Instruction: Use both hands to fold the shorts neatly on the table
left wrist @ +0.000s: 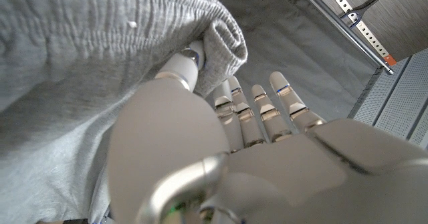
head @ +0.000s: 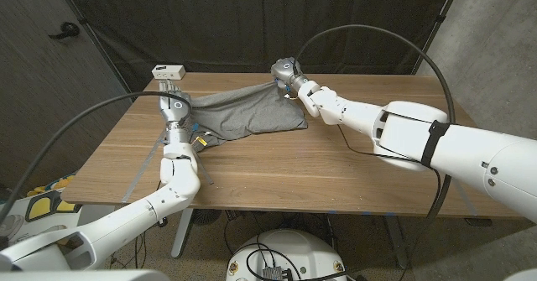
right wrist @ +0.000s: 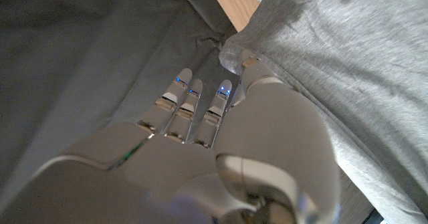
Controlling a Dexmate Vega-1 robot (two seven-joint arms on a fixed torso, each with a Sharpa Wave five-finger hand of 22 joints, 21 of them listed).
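Grey shorts [head: 247,113] hang stretched between my two hands over the far part of the wooden table [head: 294,168], their lower edge lying on the wood. My left hand [head: 174,105] pinches the left corner. In the left wrist view its thumb [left wrist: 179,67] presses the elastic waistband [left wrist: 221,40] while the other fingers [left wrist: 267,107] stay straight. My right hand [head: 285,74] holds the right corner raised near the far edge. In the right wrist view the cloth [right wrist: 334,70] bunches at that thumb [right wrist: 257,83].
A small white box [head: 168,70] stands at the table's far left corner, just behind my left hand. A dark curtain [head: 252,21] hangs behind the table. A black cable [head: 394,38] arcs over my right arm.
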